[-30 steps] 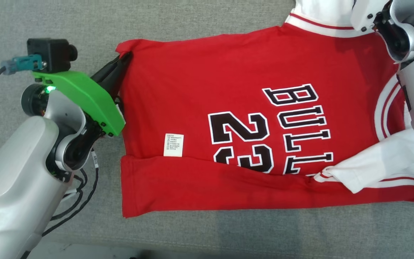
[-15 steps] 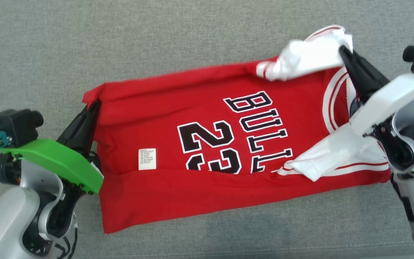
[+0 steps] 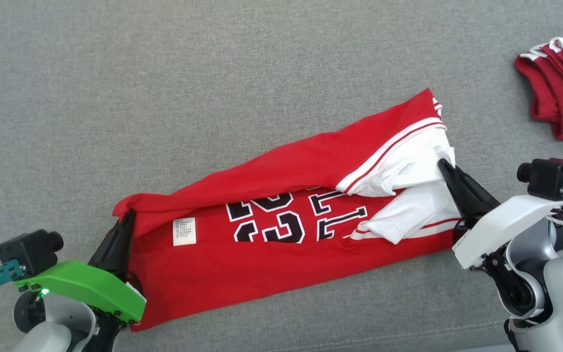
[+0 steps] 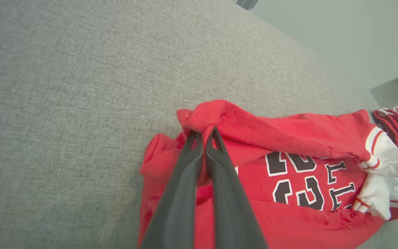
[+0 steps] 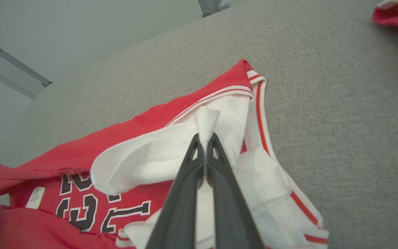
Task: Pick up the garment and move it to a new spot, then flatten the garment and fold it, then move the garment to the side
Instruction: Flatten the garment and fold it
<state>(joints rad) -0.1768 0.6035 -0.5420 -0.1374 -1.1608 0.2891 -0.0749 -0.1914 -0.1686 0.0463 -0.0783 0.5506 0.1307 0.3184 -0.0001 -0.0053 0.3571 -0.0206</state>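
The garment (image 3: 262, 264) is a red jersey with black-and-white lettering and white sleeves, lying lengthwise on the grey surface with its far long edge lifted and rolled over toward me. My left gripper (image 3: 129, 215) is shut on the jersey's red hem corner (image 4: 202, 117) at the left end. My right gripper (image 3: 442, 163) is shut on a pinch of white sleeve fabric (image 5: 206, 119) at the right end. A white care label (image 3: 184, 231) shows on the inside near the left end.
A second red garment (image 3: 562, 80) with white trim lies bunched at the far right; its edge also shows in the wrist views (image 5: 397, 20) (image 4: 394, 124). Grey fabric surface (image 3: 213, 88) stretches wide beyond the jersey.
Both grippers have drawn the jersey's far edge over toward me, so the lettering is now half covered. The camera has also shifted, bringing the second red garment into view.
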